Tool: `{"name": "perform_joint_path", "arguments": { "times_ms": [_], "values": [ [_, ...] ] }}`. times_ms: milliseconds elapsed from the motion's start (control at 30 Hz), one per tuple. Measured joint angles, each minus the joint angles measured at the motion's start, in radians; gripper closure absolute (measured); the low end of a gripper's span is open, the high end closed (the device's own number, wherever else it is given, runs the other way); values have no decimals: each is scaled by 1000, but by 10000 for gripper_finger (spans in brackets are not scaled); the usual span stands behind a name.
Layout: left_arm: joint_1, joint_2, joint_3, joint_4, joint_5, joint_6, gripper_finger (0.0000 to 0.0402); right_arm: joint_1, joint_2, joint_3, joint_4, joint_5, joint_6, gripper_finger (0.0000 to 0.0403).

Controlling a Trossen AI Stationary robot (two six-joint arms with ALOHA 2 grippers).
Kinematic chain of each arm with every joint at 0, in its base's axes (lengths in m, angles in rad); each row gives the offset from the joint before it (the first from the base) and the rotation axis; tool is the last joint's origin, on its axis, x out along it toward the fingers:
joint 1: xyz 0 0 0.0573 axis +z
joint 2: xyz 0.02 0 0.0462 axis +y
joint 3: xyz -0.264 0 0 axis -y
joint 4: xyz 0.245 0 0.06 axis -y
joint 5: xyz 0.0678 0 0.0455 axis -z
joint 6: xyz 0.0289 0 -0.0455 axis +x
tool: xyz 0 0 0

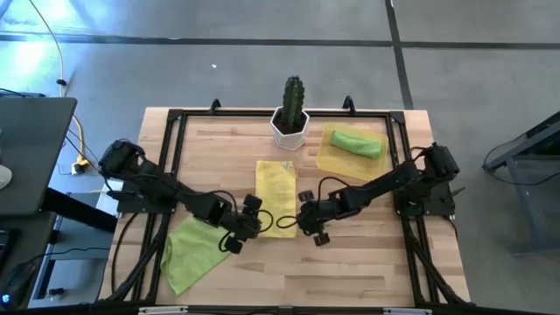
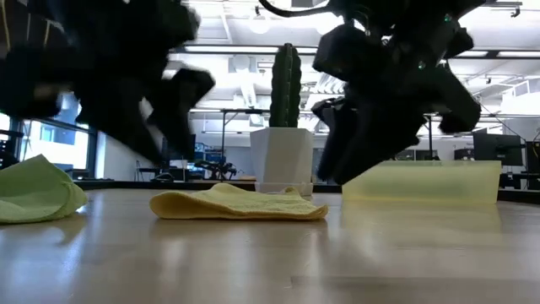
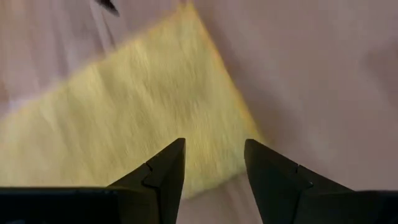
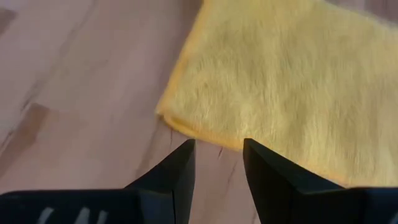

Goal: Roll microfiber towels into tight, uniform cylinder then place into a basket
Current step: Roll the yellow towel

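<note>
Fuzzy matt yellow cloth (image 4: 292,81); smooth, faintly glossy wood table (image 1: 350,262).

Colours on the table

We see a bright yellow towel (image 1: 276,197), two lime-green towels (image 1: 188,252) (image 1: 357,143), a pale yellow basket (image 1: 331,161), a white pot (image 1: 290,131), and a green cactus (image 1: 293,94).

A robotics lab or open-plan technical workspace is shown. A pale wooden butcher-block table (image 1: 350,271) is set on a smooth grey concrete floor (image 1: 262,70), which is crossed by dark taped or jointed lines. A black metal frame (image 1: 179,131) is fixed around the tabletop, and two dark jointed robot arms (image 1: 166,188) are mounted on it. A yellow cable (image 1: 52,44) is trailed across the floor to a power strip beside a dark desk (image 1: 31,153). In the low view, an exposed ceiling with long strip lights (image 2: 253,17), large windows (image 2: 59,139) and benches with dark monitors (image 2: 489,148) are seen beyond the table.
</note>
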Motion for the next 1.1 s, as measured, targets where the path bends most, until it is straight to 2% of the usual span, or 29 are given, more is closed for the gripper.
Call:
{"name": "perform_joint_path", "arguments": {
  "times_ms": [167,300,867,1100],
  "values": [
    [4,76,-5,-11,-2,103,245,9,31,0,3,-26,-223,274],
    [1,115,0,9,-19,147,245,27,34,0,28,-31,-276,274],
    [4,129,-1,24,88,-27,245,36,132,1,159,-44,-252,274],
    [2,130,-2,41,98,-69,245,36,145,2,183,-23,-134,274]
  ]
}}
